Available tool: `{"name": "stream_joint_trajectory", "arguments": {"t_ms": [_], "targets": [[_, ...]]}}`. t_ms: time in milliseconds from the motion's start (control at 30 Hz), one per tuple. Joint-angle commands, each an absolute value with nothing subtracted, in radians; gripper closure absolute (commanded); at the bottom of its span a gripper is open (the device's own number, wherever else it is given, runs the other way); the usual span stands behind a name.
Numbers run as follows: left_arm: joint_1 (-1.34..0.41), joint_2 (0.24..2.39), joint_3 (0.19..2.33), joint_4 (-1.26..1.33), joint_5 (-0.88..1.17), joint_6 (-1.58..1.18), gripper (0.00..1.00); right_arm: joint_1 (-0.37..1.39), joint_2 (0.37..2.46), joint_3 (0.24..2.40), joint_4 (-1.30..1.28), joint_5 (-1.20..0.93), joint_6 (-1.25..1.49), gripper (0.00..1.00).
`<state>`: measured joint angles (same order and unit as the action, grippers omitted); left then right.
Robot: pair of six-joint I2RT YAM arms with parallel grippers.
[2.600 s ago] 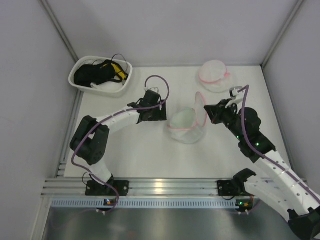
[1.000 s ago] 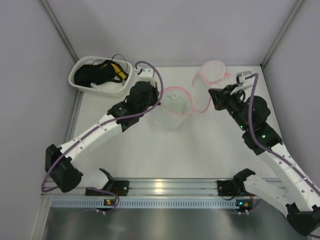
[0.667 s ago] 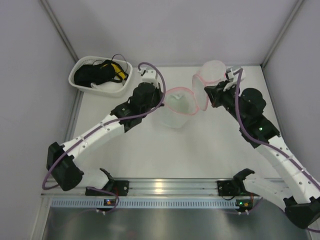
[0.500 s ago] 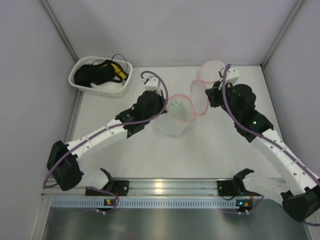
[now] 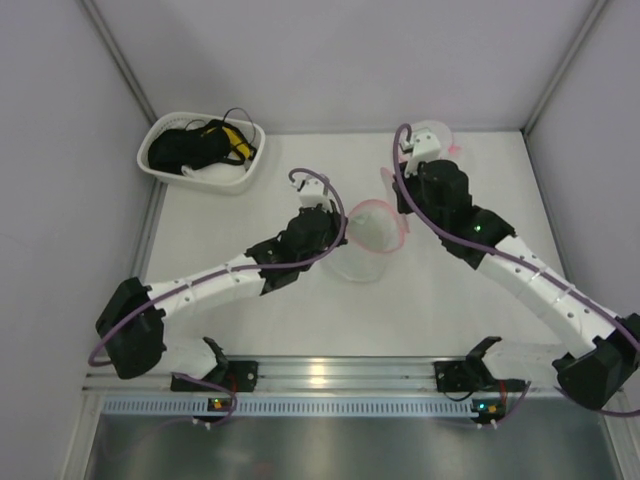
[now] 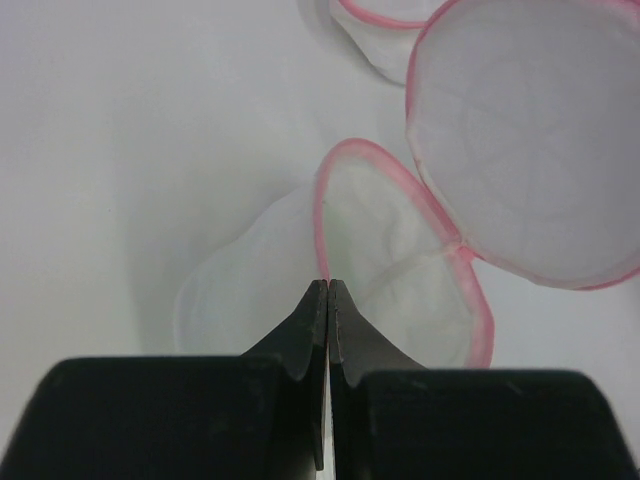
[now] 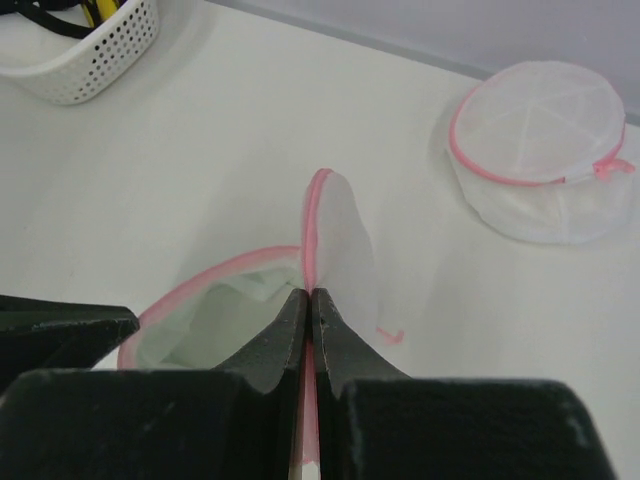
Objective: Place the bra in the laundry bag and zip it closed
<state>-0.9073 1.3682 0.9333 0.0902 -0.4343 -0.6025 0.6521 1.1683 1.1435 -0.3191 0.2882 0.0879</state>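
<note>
The laundry bag (image 5: 365, 245) sits mid-table, a round white mesh pouch with its pink zipper rim unzipped and its mouth gaping. My left gripper (image 5: 338, 222) is shut on the left side of that rim (image 6: 322, 230). My right gripper (image 5: 400, 208) is shut on the pink edge of the round lid flap (image 7: 345, 235), which stands on edge beside the mouth. Pale white fabric, the bra (image 7: 250, 285), lies inside the bag (image 7: 200, 320). In the left wrist view the lid (image 6: 530, 140) hangs to the right of the mouth.
A second mesh pouch (image 5: 435, 132), zipped with a pink rim (image 7: 540, 150), sits at the back right behind my right arm. A white plastic basket (image 5: 215, 180) holding a black and yellow tangle stands at the back left. Grey walls close in the table.
My left arm has lifted the left side of the bag. My right wrist has swung leftwards, keeping the lid standing close by the mouth.
</note>
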Motion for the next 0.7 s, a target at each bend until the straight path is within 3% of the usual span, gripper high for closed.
{"name": "stream_joint_trajectory", "arguments": {"t_ms": [0, 533, 567, 600, 667], "targets": [[-0.930, 1.361, 0.934, 0.212, -0.476, -0.627, 1.00, 0.684, 1.193, 1.200, -0.298, 0.322, 0.072, 1.00], [-0.933, 1.273, 0.732, 0.236, -0.575, -0.732, 1.00, 0.756, 1.273, 1.059, -0.259, -0.063, 0.313, 0.99], [-0.933, 1.269, 0.729, 0.233, -0.578, -0.729, 1.00, 0.759, 1.278, 1.058, -0.252, -0.077, 0.321, 0.95], [-0.933, 1.261, 0.720, 0.233, -0.584, -0.729, 1.00, 0.759, 1.288, 1.063, -0.252, -0.089, 0.327, 0.74], [-0.933, 1.247, 0.710, 0.235, -0.598, -0.726, 1.00, 0.759, 1.298, 1.100, -0.279, -0.104, 0.336, 0.61]]}}
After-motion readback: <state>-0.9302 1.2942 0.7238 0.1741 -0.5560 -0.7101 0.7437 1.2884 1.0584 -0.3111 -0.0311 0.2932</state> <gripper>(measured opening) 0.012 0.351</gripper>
